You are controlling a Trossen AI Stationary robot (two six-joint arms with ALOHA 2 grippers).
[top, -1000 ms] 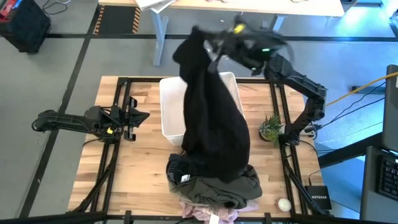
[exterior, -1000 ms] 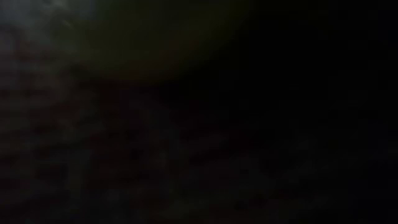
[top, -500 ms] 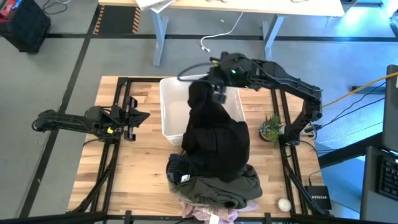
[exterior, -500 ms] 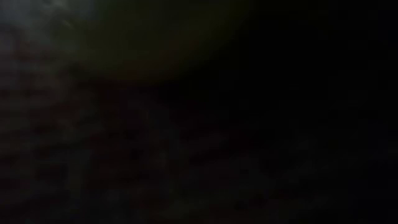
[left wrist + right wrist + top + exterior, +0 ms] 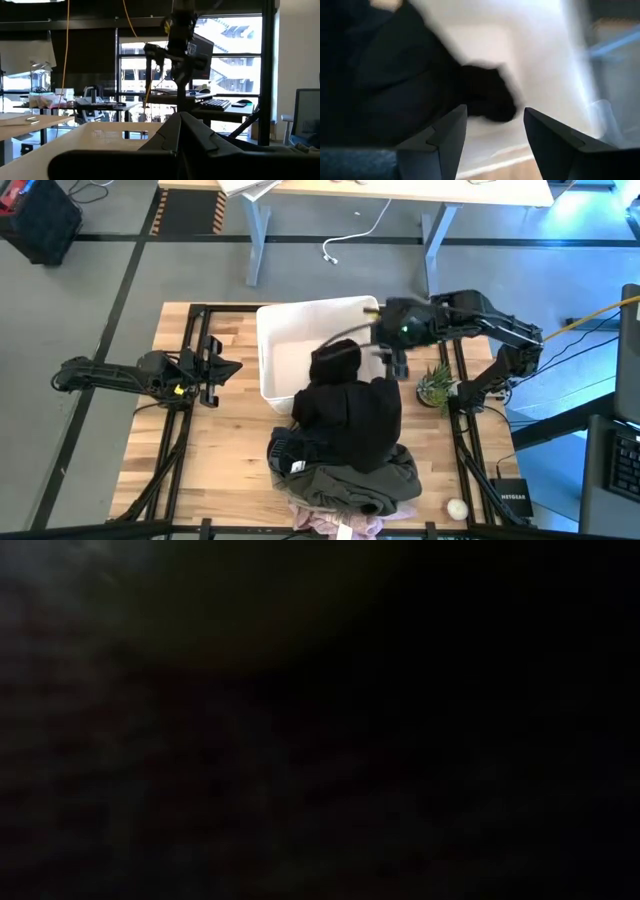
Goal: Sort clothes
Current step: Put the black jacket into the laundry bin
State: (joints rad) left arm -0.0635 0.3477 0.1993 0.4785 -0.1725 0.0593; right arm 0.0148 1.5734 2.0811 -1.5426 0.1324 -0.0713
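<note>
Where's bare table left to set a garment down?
Bare wood lies between the left gripper and the white bin, and along the table edge left of the clothes pile. It is crowded around the black garment, right gripper and small plant.

the bin (image 5: 275, 345) sat at the table's (image 5: 235, 450) far middle. the clothes (image 5: 345, 455) lay piled in front of it, the topmost garment (image 5: 345, 400) draped over the bin's near rim. the right gripper (image 5: 393, 360) hung over the bin's right edge, just beside that garment; a plant (image 5: 436, 386) stood to the right. the left gripper (image 5: 222, 367) rested left of the bin.
</note>
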